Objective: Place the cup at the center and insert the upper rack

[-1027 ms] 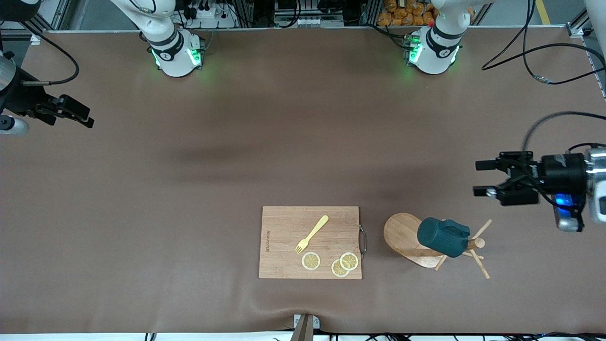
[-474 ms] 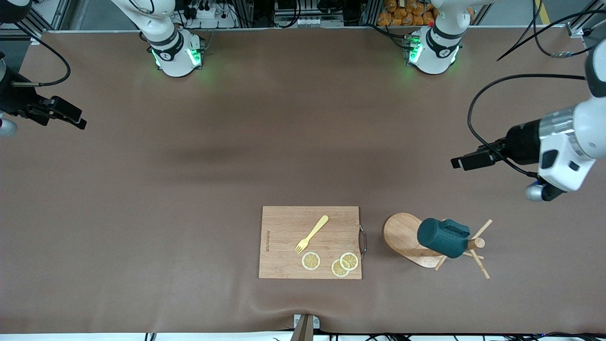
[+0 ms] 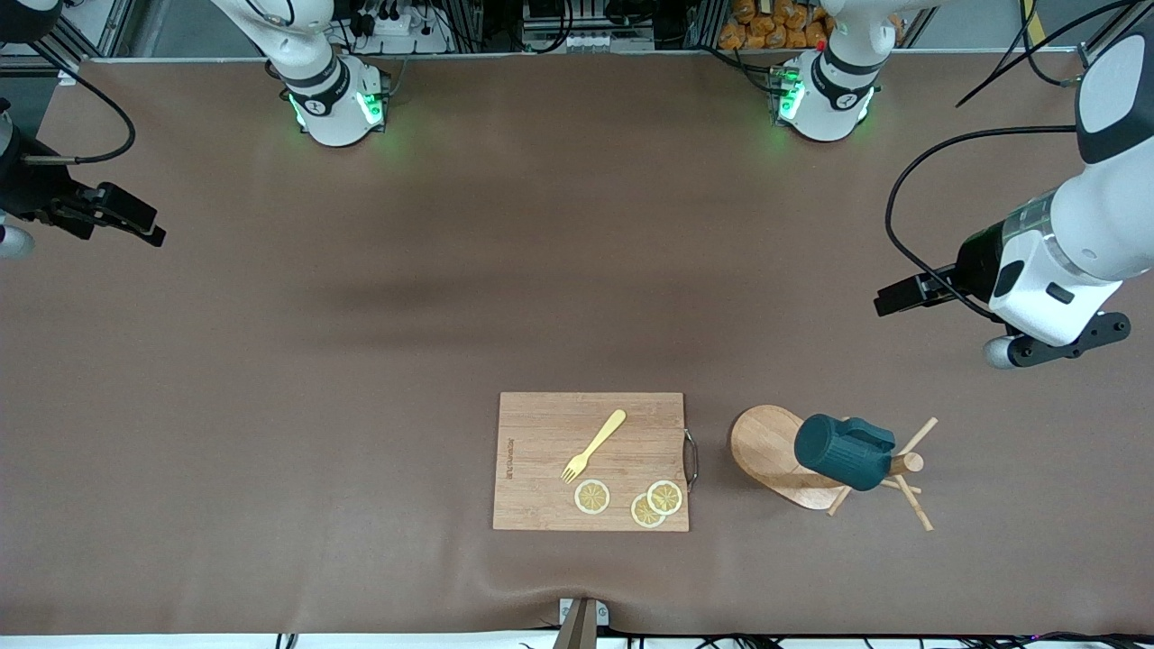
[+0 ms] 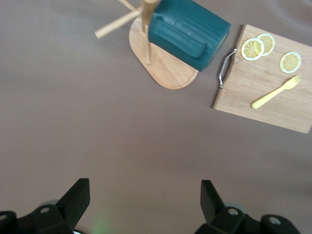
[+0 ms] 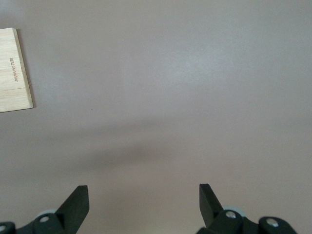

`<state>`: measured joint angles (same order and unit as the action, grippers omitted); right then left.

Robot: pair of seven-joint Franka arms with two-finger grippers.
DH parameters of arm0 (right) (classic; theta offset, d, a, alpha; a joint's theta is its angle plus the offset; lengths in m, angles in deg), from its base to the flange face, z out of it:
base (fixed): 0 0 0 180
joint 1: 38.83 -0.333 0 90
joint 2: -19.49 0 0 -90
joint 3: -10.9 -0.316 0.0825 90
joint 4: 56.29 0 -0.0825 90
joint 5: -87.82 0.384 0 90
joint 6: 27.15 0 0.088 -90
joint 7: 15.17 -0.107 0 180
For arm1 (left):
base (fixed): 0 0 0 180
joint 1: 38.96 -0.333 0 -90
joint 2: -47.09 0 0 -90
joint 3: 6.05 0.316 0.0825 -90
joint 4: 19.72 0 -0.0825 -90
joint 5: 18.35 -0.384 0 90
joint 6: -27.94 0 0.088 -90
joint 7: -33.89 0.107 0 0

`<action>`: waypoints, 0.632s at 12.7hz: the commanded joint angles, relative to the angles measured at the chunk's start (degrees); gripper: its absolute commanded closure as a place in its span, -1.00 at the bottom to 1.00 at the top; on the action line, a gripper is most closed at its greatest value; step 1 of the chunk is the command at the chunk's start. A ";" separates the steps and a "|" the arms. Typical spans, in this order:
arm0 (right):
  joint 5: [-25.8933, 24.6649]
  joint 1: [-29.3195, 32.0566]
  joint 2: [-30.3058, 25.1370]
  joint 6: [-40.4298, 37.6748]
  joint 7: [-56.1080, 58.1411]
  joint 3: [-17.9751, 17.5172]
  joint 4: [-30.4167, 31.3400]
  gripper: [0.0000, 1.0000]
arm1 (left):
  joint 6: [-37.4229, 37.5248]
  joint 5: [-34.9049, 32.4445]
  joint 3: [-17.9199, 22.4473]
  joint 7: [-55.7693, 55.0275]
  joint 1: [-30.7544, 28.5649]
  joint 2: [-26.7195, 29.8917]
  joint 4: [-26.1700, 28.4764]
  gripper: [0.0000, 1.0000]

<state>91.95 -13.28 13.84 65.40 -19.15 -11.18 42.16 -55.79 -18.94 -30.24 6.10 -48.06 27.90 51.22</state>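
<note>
**Cup hanging on upright mug tree, both grippers spread wide over bare table**

Nearest the front camera, a wooden cutting board lies flat on the brown table. On it rest a yellow fork and three lemon slices, the slices nearer the camera than the fork. A metal handle sits on the board's edge toward the left arm's end.

Just beside that handle stands the upper rack, a light wooden mug tree with an oval base, a central post and thin crossing pegs. The dark teal cup hangs on it, over the base, with its handle facing up.

Farther from the camera, the left gripper hangs over bare table at the left arm's end, its fingers spread wide and grasping nothing.

The right gripper hovers over the right arm's end of the table, its fingers likewise spread and empty.
</note>
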 commanded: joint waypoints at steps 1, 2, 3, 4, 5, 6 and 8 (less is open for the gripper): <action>0.18 0.82 -1.20 -0.10 0.29 0.11 -0.01 -1.00 | 0.05 -2.49 -0.16 2.74 -0.74 2.75 1.84 -1.00; 0.18 0.74 -1.20 -0.18 0.29 0.11 -0.36 -1.00 | 1.53 -2.40 -0.08 3.18 -0.74 3.89 2.01 -1.00; 0.18 0.74 -1.20 -0.36 0.29 0.11 -0.45 -1.00 | 2.24 -2.40 0.45 3.96 -0.48 4.94 2.71 -1.00; 0.18 0.74 -1.12 -0.36 0.29 0.11 -0.45 -1.00 | 1.03 -2.40 1.15 6.58 -0.22 6.61 4.89 -1.00; 0.26 0.74 -0.68 0.34 0.20 0.11 -0.37 -1.00 | -1.85 -2.40 4.03 10.26 1.35 9.58 8.39 -1.00; 0.44 0.74 -0.50 0.78 0.20 0.11 -0.37 -1.00 | -3.62 -2.23 8.41 12.21 4.41 11.96 11.73 -1.00; 0.88 0.74 -0.67 0.61 0.20 0.03 -0.63 -1.00 | -4.43 -1.79 11.78 14.24 6.29 14.26 14.31 -1.00</action>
<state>91.94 -13.21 13.72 66.00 -19.15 -10.84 41.73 -57.76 -20.12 -21.49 17.67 -43.33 37.12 59.34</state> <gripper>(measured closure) 0.000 0.000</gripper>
